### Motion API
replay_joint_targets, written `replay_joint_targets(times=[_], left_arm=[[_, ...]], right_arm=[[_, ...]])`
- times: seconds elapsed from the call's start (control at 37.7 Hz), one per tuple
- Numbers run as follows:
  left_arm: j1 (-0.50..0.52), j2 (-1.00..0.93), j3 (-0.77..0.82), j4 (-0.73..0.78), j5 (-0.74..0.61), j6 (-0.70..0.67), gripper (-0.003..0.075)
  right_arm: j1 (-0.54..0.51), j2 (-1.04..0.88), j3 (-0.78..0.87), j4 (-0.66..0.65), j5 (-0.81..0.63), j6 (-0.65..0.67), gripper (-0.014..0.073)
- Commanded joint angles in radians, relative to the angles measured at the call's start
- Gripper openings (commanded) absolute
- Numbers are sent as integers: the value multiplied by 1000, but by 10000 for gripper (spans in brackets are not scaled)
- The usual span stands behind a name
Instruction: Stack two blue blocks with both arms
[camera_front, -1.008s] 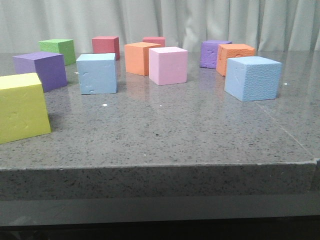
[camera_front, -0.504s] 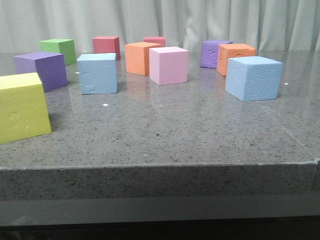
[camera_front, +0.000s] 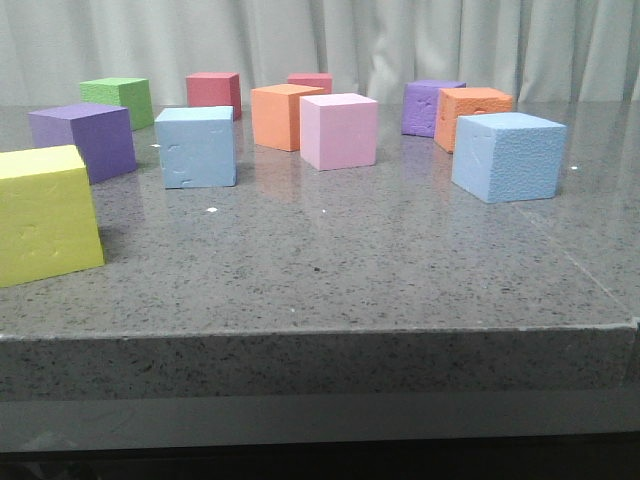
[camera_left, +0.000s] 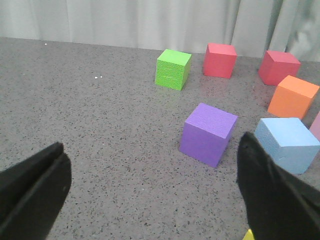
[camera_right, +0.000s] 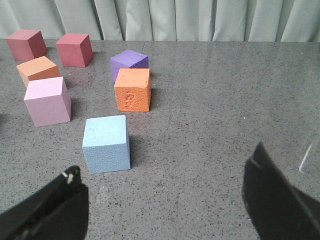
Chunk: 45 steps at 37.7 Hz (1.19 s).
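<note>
The smoother, dented light blue block (camera_front: 196, 147) stands left of the table's middle; it also shows in the left wrist view (camera_left: 287, 145), just beyond my left gripper's right finger. The pebbled light blue block (camera_front: 506, 156) stands at the right; it also shows in the right wrist view (camera_right: 106, 143), ahead of my right gripper's left finger. My left gripper (camera_left: 152, 192) is open and empty above bare table. My right gripper (camera_right: 165, 197) is open and empty above bare table. Neither arm shows in the front view.
A yellow cube (camera_front: 45, 215) sits at the near left. A purple cube (camera_front: 83, 140), a green cube (camera_front: 117, 101), two red cubes (camera_front: 212, 93), an orange cube (camera_front: 282, 116) and a pink cube (camera_front: 338, 131) stand around the left blue block. A purple cube (camera_front: 428, 107) and an orange cube (camera_front: 468, 112) stand behind the right one.
None of the blocks has moved on the table. The front view has shifted very slightly, so the blocks sit a pixel or two further right.
</note>
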Motion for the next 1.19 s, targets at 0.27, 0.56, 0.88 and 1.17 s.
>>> replay_joint_targets(times=[0.27,0.56,0.88,1.17], left_arm=[[1,5,-40,-12,-74,-5,669],[1,5,-40,-12,-74,-5,669],[1,5,-40,-12,-74,-5,669],[1,5,-40,-12,-74,-5,670]], right_arm=[[-1,367,-170,13,-74,-1,645],[110,717,-412,37,-14,-1,645],[235,970,-640,59,98,-1,646],[226,1048,-675,55,105,-1,646]])
